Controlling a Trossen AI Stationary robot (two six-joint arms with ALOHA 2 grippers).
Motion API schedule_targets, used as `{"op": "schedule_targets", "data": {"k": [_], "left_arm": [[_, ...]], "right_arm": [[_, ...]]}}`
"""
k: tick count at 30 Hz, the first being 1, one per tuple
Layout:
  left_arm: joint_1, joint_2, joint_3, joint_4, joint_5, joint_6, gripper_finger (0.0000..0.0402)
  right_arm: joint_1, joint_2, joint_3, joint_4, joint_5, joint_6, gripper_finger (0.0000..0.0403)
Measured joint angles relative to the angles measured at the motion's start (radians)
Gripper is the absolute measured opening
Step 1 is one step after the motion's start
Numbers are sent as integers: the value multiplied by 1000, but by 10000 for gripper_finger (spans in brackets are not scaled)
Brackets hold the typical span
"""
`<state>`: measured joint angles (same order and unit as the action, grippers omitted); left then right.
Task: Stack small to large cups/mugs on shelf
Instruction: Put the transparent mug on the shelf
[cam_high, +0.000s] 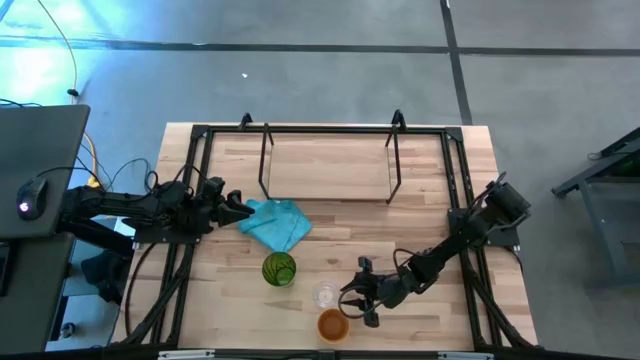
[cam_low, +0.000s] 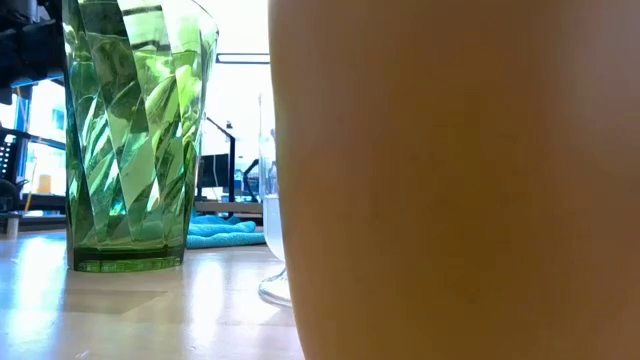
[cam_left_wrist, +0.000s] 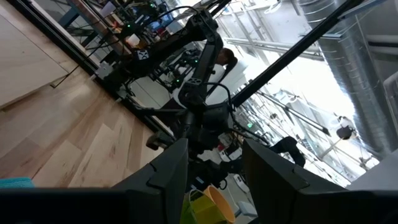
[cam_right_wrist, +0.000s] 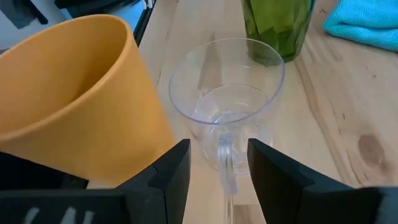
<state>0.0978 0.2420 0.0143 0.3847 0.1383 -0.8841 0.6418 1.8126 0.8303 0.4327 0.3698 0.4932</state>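
A: High view. Right gripper (cam_high: 352, 301) low at the near edge of the table (cam_high: 430, 215), jaws apart, empty. Clear cup (cam_high: 325, 295) just beside its tips; orange cup (cam_high: 333, 325) just nearer the edge; green cup (cam_high: 279, 268) farther in, toward the left arm. Shelf (cam_high: 328, 165) at the far side, bare. Left gripper (cam_high: 228, 205) waits by the teal cloth (cam_high: 276, 222), jaws apart, gripping nothing.

B: Nearer arm?

A: Right, plainly. Left is well apart from all three cups.

B: Low view?

A: Orange cup (cam_low: 450, 180) fills the right half of the frame. Green cup (cam_low: 135, 130) upright, clear cup (cam_low: 272, 220) showing between them, cloth (cam_low: 222, 230) behind.

B: Left wrist?

A: Fingers (cam_left_wrist: 165, 177) spread; the far arm and the cups' rims beyond.

B: Right wrist?

A: Clear cup (cam_right_wrist: 227, 99) dead ahead, upright, its handle (cam_right_wrist: 225, 158) pointing into the gap between the spread fingers (cam_right_wrist: 171, 174). Orange cup (cam_right_wrist: 81, 93) close on one flank, green cup (cam_right_wrist: 277, 28) beyond.

B: Room?

A: Tight, I judge: orange cup and table edge crowd the approach; open boards toward the shelf.
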Motion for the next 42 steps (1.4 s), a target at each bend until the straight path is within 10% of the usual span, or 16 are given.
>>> {"op": "schedule_targets", "data": {"k": [22,42], "left_arm": [[0,0,0,-3,1,-1,143],[0,0,0,-30,3,-3,143]], "right_arm": [[0,0,0,36,1,-2,10],[-14,-1,0,44,67,4,1]]}}
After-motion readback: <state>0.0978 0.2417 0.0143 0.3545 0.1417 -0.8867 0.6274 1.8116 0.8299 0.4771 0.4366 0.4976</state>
